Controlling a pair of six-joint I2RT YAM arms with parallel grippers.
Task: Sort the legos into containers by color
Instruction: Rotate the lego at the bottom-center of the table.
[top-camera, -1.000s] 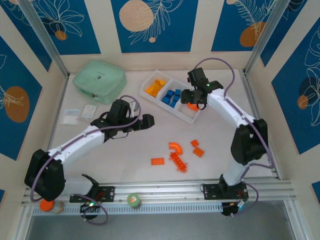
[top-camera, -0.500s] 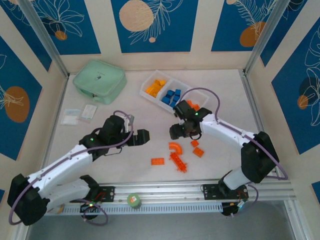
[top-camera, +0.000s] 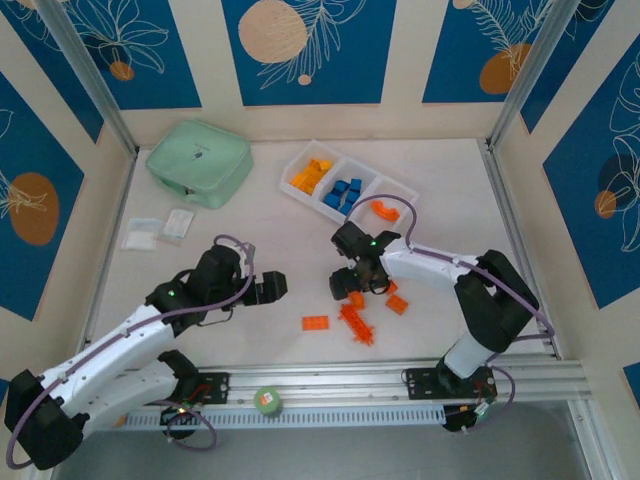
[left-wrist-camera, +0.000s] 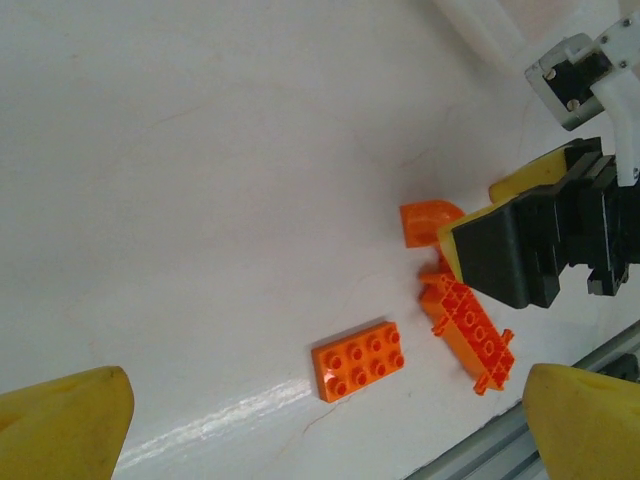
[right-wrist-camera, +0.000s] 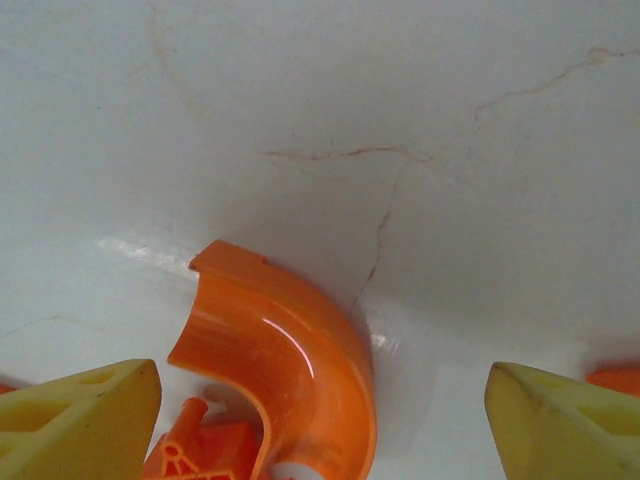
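Curved orange-red plastic arch brick (right-wrist-camera: 290, 340) is found on the white counter (right-wrist-camera: 300, 90), straddled by released fingers (right-wrist-camera: 85, 415) of the right gripper (top-camera: 350, 286), presumably for pickup; fingers of the left gripper (top-camera: 275, 288) are spread, empty.

Enclosure walls (top-camera: 310, 50): blue panels with white leaf outlines and orange discs, cream strips between. Two metal posts (top-camera: 85, 75) at rear corners. White tabletop (top-camera: 450, 190), faint hairline marks. Metal rail (top-camera: 330, 385) along near edge.
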